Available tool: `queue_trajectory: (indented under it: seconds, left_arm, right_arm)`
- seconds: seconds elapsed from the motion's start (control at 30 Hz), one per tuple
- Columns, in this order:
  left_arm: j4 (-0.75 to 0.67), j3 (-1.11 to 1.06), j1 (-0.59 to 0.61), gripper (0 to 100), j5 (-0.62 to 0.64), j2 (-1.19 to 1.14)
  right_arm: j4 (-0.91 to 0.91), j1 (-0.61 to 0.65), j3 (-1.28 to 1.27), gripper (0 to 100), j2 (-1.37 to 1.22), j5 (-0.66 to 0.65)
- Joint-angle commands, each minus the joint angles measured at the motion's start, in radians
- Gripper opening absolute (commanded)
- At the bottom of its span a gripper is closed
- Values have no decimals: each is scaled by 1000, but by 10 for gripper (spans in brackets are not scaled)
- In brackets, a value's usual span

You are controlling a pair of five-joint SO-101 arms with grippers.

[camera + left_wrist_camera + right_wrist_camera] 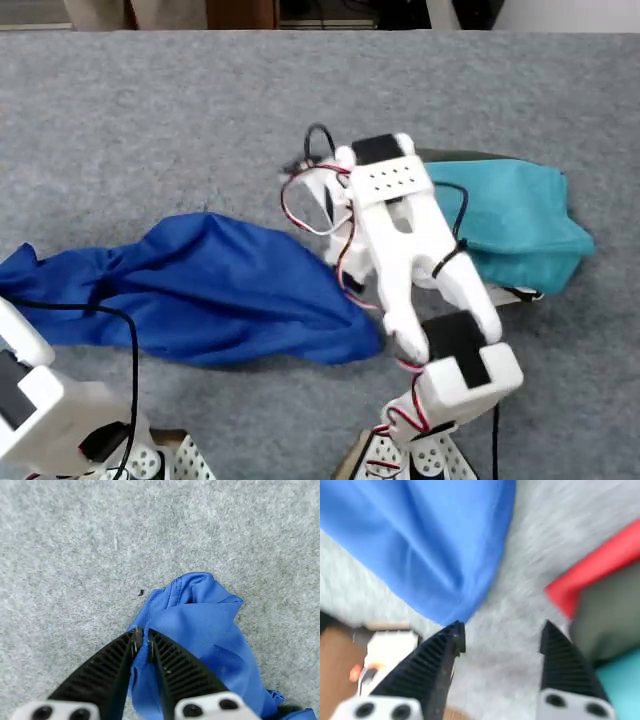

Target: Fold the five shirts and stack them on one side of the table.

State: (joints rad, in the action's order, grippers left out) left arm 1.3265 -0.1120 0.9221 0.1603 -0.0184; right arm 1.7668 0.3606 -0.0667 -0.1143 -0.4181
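As the blue shirt (220, 290) lies slack and rumpled on the table (150, 120), we judge it light, limp and apt to bunch. The left fingers (112, 667) are closed, with its crumpled end at their tips. The right fingers (432, 655) stand apart, its hem beside one and the folded teal shirt (510, 225) beyond the other. We advise taking hold at opposite corners.

Left black ribbed gripper (142, 641): jaws pressed nearly together. Right black ribbed gripper (503, 630): jaws spread wide, pointing down.
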Motion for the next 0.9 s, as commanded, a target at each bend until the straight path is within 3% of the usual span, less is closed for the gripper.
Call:
queue_trajectory:
  seconds: [0.0, 0.23, 0.57, 0.67, 0.87]
  left_arm:
    - [-2, 32, -61, 19, -5, 19]
    - [-2, 41, -184, 19, 43, 136]
    - [-3, 75, -196, 19, 147, 326]
    - [-3, 71, -207, 19, 166, 392]
    - [-3, 75, -249, 19, 160, 515]
  right_arm:
    - [5, 74, 225, 274, 42, 107]
    - [-123, 205, 713, 274, -407, 348]
    - [8, 271, 1554, 274, -1124, 450]
    - [17, 282, 1661, 240, -1248, 450]
    - [20, 285, 1650, 51, -1270, 443]
